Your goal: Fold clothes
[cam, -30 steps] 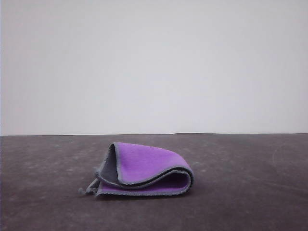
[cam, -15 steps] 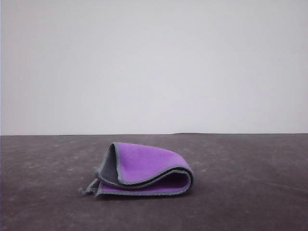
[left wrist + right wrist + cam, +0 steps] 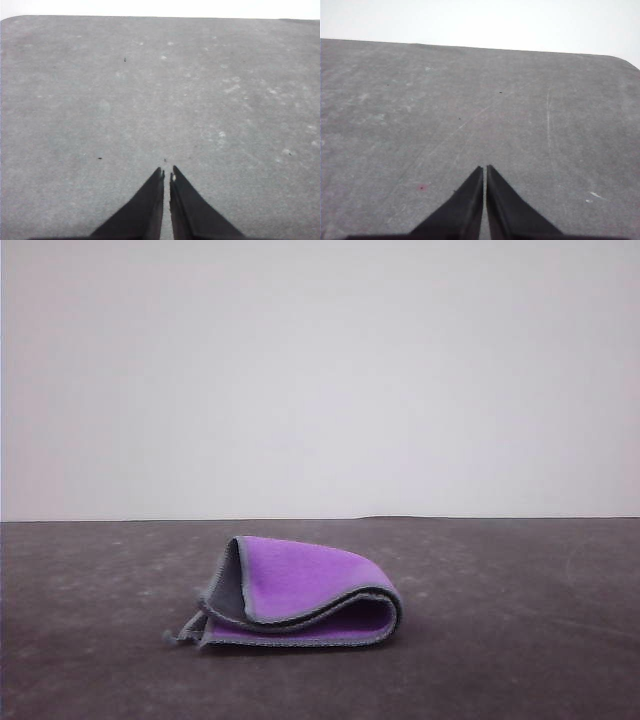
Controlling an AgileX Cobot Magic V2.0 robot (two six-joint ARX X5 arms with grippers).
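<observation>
Here, cloth (image 3: 300,595) lies folded on dark table (image 3: 500,640), lower centre of front frame, slightly left of middle. Purple face outward on top flap, dark grey face showing at left end, light grey edging tracing curved fold. Small stitched tag pokes out at lower left corner of cloth.

Left gripper (image 3: 166,175): black fingertips pressed nearly together, nothing between, pointing over bare grey tabletop.

Right gripper (image 3: 485,170): fingertips likewise closed, empty, angled low over scratched tabletop, far table edge near frame top.
</observation>
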